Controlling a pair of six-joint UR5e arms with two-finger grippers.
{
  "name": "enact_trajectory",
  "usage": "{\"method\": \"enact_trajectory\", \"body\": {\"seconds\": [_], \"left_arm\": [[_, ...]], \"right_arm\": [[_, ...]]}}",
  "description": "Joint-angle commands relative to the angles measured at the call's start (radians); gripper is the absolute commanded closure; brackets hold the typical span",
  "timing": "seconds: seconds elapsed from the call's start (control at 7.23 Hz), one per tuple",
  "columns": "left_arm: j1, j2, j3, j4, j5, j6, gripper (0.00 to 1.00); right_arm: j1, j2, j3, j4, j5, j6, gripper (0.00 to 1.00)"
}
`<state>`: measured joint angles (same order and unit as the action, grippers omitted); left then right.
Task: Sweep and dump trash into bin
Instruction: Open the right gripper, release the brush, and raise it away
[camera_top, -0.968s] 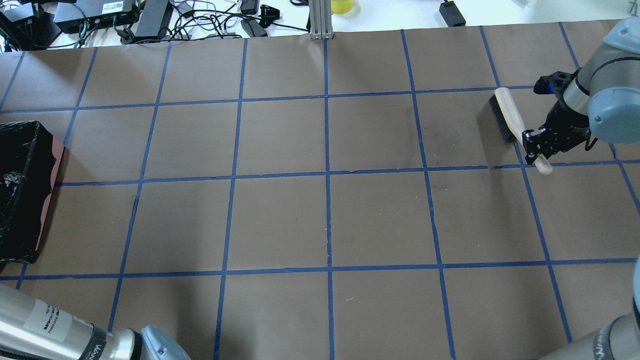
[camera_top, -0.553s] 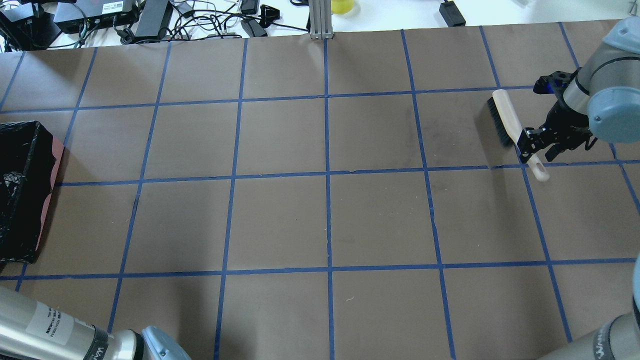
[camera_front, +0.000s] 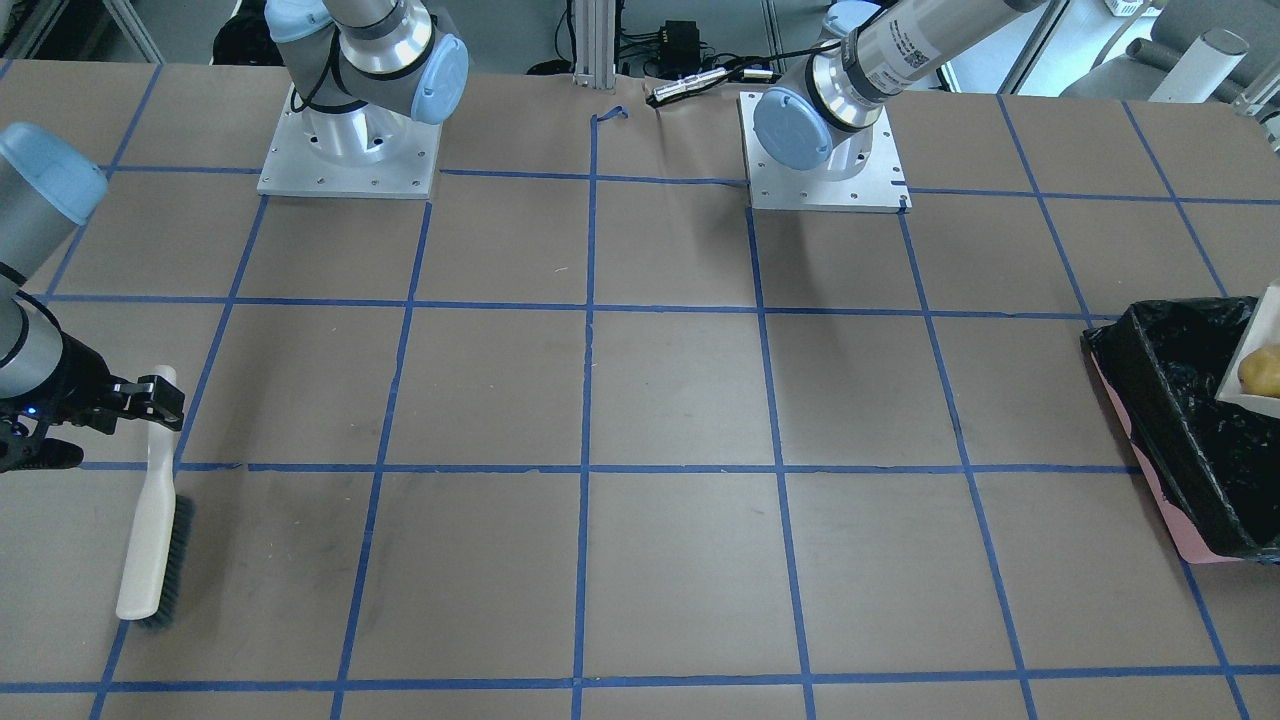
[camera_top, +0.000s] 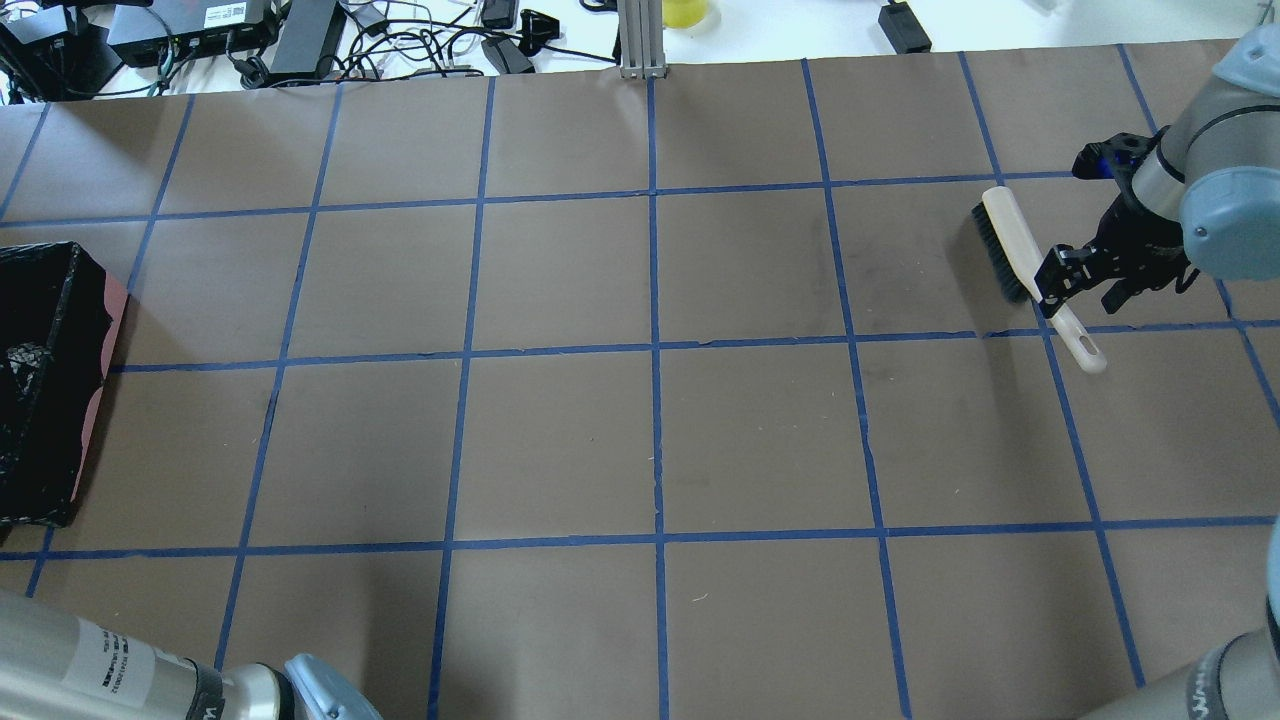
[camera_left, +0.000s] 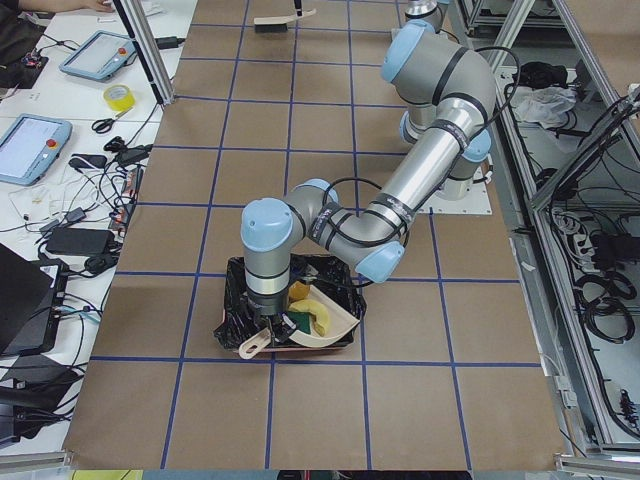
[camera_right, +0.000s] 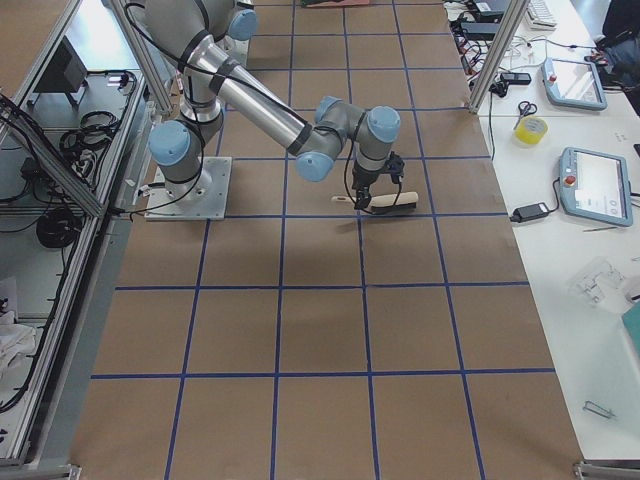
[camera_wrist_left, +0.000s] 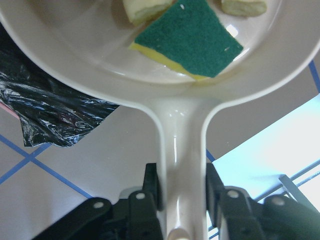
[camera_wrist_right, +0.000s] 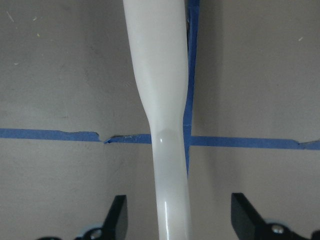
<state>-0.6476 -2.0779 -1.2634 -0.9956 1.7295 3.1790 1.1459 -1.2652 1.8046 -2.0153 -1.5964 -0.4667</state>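
Clamping the dustpan handle (camera_wrist_left: 180, 140), our left gripper (camera_wrist_left: 181, 192) has the trash (camera_wrist_left: 187, 37) straight ahead of its fingers, above the bin (camera_front: 1140, 390); we judge a forward tip comes next. Our right gripper (camera_wrist_right: 175, 215) gapes wide around the brush handle (camera_wrist_right: 160, 75), touching nothing.

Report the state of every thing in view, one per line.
Bin: open, bag-lined.
Dustpan: held above the bin, not emptied.
Trash: in the dustpan.
Left gripper: shut on the dustpan handle.
Brush: lying on the table.
Right gripper: open, astride the brush handle.
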Motion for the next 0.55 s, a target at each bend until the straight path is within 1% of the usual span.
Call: {"method": "enact_trajectory", "body": {"seconds": [0.0,0.14,0.28,0.42], "left_arm": [[-0.006,0.071,-0.12,0.118,0.001,0.01,1.0],[-0.007,0.088,-0.164,0.149,0.002,0.01,1.0],[-0.007,0.107,-0.206,0.194,0.001,0.025,1.0],[-0.007,0.123,-0.253,0.297,-0.002,0.059,1.0]], "right_arm": [[0.0,-0.02,-0.034,0.023,-0.017,0.002,0.17],[0.0,-0.043,-0.081,0.099,-0.014,0.003,0.15],[0.005,-0.083,-0.149,0.172,-0.013,0.011,0.08],[0.006,-0.13,-0.218,0.261,-0.002,0.038,0.0]]}}
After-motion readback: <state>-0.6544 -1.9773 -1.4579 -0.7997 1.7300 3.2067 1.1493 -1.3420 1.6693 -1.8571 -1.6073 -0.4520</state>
